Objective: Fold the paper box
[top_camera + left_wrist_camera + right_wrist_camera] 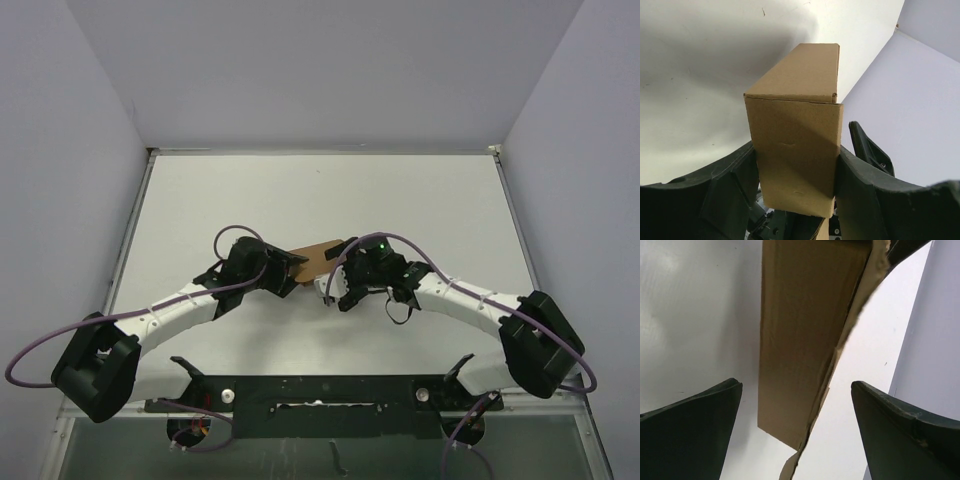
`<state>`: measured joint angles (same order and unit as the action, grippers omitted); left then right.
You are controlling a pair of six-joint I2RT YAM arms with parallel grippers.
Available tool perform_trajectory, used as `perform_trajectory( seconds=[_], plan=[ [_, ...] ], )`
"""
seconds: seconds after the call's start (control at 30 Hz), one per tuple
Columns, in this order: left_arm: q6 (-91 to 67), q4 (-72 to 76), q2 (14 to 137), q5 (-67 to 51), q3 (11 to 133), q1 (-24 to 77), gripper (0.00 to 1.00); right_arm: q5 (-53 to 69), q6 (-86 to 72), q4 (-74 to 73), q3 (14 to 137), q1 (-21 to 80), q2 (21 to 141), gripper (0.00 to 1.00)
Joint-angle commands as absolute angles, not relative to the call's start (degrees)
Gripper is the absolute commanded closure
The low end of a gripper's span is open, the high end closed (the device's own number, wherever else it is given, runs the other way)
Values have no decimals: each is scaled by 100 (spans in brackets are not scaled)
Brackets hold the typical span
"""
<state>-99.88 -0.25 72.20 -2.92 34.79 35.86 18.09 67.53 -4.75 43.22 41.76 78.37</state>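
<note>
1 paper box (318,258), 2 pincers (288,272) (335,290)

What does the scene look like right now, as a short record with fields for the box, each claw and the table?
paper box: brown cardboard, folded into a rectangular shape, between the two arms
left claw: shut on the paper box, one finger against each side
right claw: open, box end between its fingers, neither touching it
table: white, beneath the box

Matt brown cardboard paper box (795,155) (torn-edged)
</note>
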Motion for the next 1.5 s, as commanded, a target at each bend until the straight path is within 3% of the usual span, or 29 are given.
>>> perform_trajectory(
  seconds=[0.0,0.23,0.37,0.57,0.7,0.87,1.2,1.47],
  plan=[
    [-10153,220,7013,-375,3791,3560,47,1465,6701,491,4217,4295,7980,5],
    [-10225,395,7014,-430,3728,3561,47,1380,6519,828,4202,4395,8188,17],
    [-10257,437,6981,-431,3701,3564,46,1276,6411,950,4206,4394,8202,29],
    [-10167,579,6856,-288,3620,3572,36,1358,6361,906,4201,4395,8123,47],
    [-10093,565,6695,-212,3596,3562,25,1478,6147,897,4222,4325,8059,50],
    [-9893,377,6360,-133,3586,3561,2,1943,5420,615,4399,3939,7889,52],
    [-8619,-105,5187,219,3527,3574,2,3615,2973,-197,5189,2672,7698,53],
    [-6583,-132,4822,241,3259,3570,2,6017,-49,-596,6116,1200,8585,54]
  ],
)
